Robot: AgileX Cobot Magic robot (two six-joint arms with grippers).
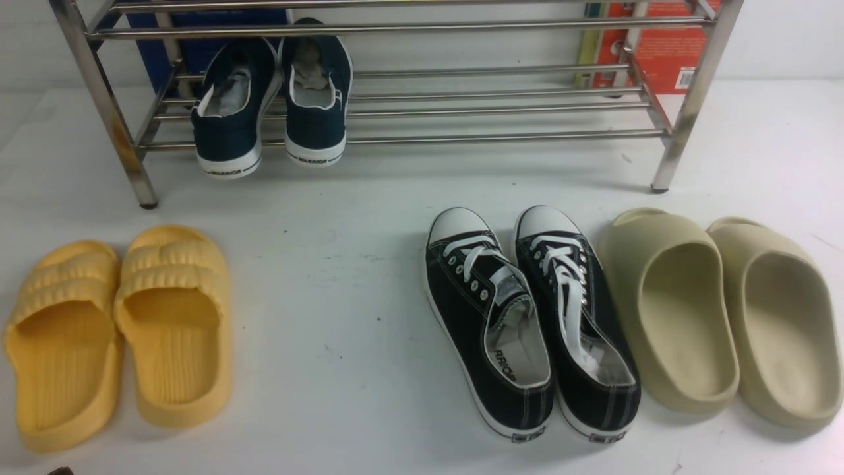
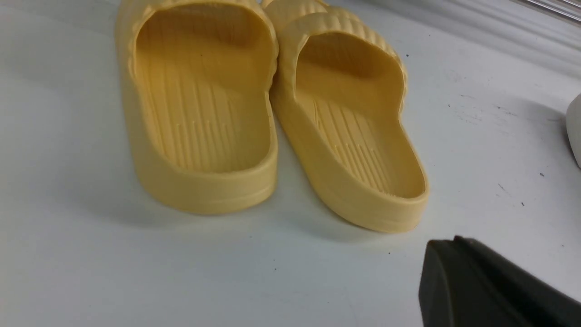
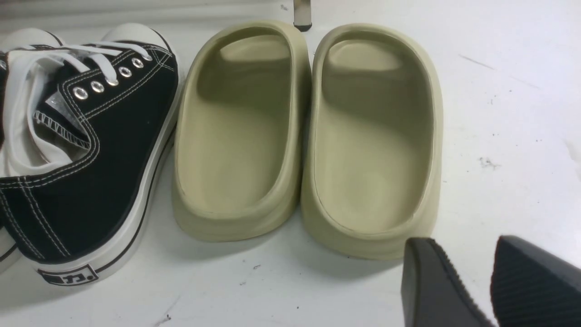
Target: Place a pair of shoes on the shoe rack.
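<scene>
With both navy blue canvas slip-on shoes (image 1: 271,105) parked heel-out on the lower tubes of the shiny stainless-steel shoe rack (image 1: 461,105), the job looks done to me. They sit side by side toward the rack's left end, white rubber soles hanging just past the front tube, toes pointing in, probably so the tubes carry them under the sole.

The left claw (image 2: 494,290) is pulled low, pressed shut with nothing in it; the ribbed yellow foam slides (image 2: 272,113) lie just ahead of it on the white tabletop (image 2: 68,254), and the navy pair is well beyond those, out of its camera's sight. Over at the right claw (image 3: 490,286), two dark ribbed pads stand apart with a gap between them, gripping nothing. Directly in front of it sit the smooth beige moulded slides (image 3: 308,136), and beside those the black lace-up canvas sneakers with white toe caps (image 3: 77,150). Neither arm touches a shoe.
</scene>
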